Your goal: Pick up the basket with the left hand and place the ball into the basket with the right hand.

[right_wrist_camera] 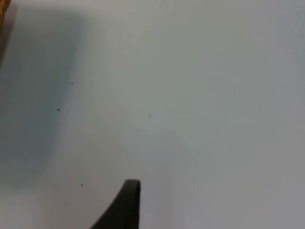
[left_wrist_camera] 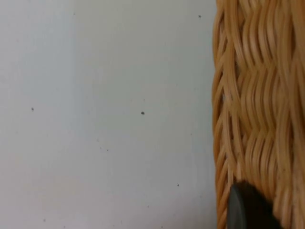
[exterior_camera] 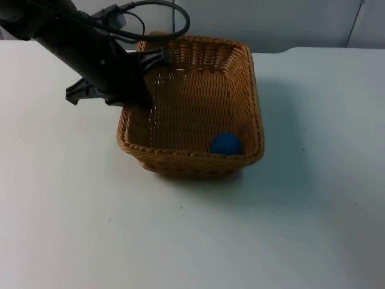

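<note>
White table top (exterior_camera: 72, 229) runs back to a grey partition wall (exterior_camera: 289, 24), and nearly everything that matters sits in the upper middle of the top view. Starting at about nine o'clock from the basket's centre, the left gripper (exterior_camera: 144, 90) is clamped on the left wall of the wicker basket (exterior_camera: 198, 102), one finger inside and one outside the rim, which is the sensible hold for lifting a wide, shallow container from one side. The left wrist view bears this out: woven wall (left_wrist_camera: 257, 95) pressed close beside a black fingertip (left_wrist_camera: 245, 210). A shadow under the basket's near edge suggests it is raised off the table, though I cannot be sure. Moving right, the blue ball (exterior_camera: 226, 144) already lies inside, at roughly five o'clock on the basket floor, against the near wall. The right gripper looks onto bare table, with one fingertip (right_wrist_camera: 126, 205) visible, so whether it is open I cannot tell; that arm seems to be waiting.
</note>
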